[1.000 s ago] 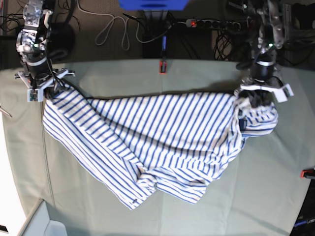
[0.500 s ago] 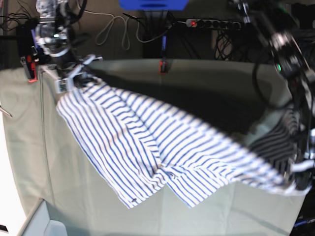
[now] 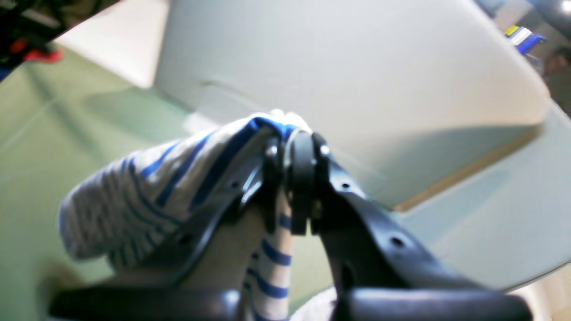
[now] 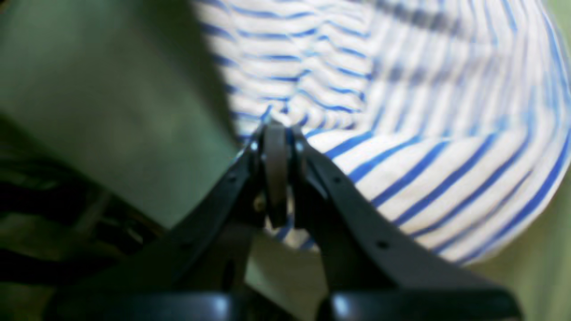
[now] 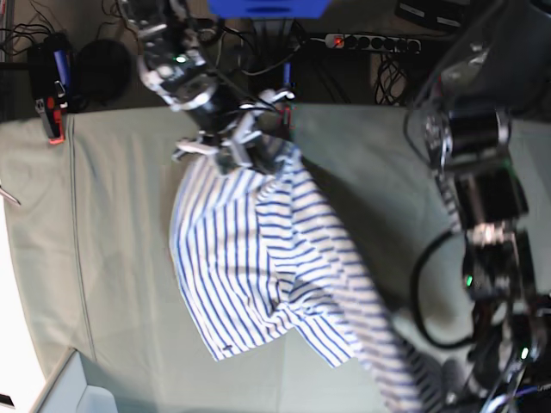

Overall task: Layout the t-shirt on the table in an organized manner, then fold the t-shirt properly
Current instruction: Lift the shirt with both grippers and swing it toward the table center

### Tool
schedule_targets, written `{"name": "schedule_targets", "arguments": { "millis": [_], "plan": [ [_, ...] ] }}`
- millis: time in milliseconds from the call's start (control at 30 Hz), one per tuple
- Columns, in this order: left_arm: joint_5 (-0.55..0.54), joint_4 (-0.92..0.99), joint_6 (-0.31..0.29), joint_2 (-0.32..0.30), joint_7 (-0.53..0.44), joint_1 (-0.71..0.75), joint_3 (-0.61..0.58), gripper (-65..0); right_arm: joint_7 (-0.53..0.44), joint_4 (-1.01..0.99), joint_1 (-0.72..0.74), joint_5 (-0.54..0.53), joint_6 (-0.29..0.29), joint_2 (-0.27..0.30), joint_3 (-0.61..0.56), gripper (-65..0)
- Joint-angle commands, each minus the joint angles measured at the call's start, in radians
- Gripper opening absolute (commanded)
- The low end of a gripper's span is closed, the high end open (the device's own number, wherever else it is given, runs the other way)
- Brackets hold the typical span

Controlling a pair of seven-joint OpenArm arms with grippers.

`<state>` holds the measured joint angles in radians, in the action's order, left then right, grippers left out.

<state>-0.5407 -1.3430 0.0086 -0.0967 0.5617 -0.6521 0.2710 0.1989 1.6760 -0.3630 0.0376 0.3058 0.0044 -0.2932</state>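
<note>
The blue-striped white t-shirt (image 5: 250, 267) is stretched diagonally over the grey-green table (image 5: 112, 215), from the back centre to the front right. At the back centre my right gripper (image 5: 247, 160) is shut on one bunched edge of the t-shirt (image 4: 401, 133); up close the right gripper (image 4: 276, 133) has fabric pinched between closed fingertips. The left gripper (image 3: 296, 147) is shut on a striped fold of the t-shirt (image 3: 147, 200). The left arm (image 5: 486, 224) reaches down the right side, and its gripper is blurred at the front right corner.
Red clamps sit at the table's back edge (image 5: 286, 114) and far left (image 5: 53, 120). A power strip (image 5: 370, 40) and cables lie behind the table. A pale bin corner (image 5: 77, 387) shows at the front left.
My right gripper has carried its shirt edge from the back left to the back centre. The left arm has swung to the front right corner, pulling the shirt into a diagonal.
</note>
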Motion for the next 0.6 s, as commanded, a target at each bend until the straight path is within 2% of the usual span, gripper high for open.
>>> {"name": "schedule_targets", "arguments": {
  "millis": [0,133,233,300,367,467,567],
  "plan": [
    [-0.006,-0.010,-0.012,0.018,-0.033,-0.047,-0.002,-65.0,-0.028,0.017,0.003,0.018,-0.001,-0.014,-0.014,-65.0],
    [-0.003,0.046,-0.012,0.073,-0.033,-0.110,-0.009,-65.0,-0.028,-0.015,0.014,0.120,-0.001,-0.042,-0.119,-65.0],
    [-0.003,0.118,-0.012,0.113,-0.033,-0.136,-0.009,-64.4,-0.028,-0.035,0.025,0.166,-0.001,-0.045,-0.148,-65.0],
    [-0.003,0.158,-0.012,0.119,-0.030,-0.139,-0.009,-62.1,-0.028,-0.047,0.026,0.186,-0.001,-0.045,-0.149,-61.2],
    [-0.005,0.170,-0.009,0.116,-0.029,-0.133,-0.011,-54.9,-0.028,-0.047,0.019,0.184,-0.001,-0.042,-0.143,-54.9],
    [-0.005,0.173,-0.006,0.110,-0.033,-0.090,-0.003,-37.8,-0.028,-0.038,0.014,0.184,-0.001,-0.014,-0.140,-43.9],
    [-0.014,0.159,-0.006,0.065,-0.033,-0.051,-0.002,-26.2,-0.029,-0.009,-0.005,0.183,-0.001,0.004,-0.120,-37.2]
  ]
}}
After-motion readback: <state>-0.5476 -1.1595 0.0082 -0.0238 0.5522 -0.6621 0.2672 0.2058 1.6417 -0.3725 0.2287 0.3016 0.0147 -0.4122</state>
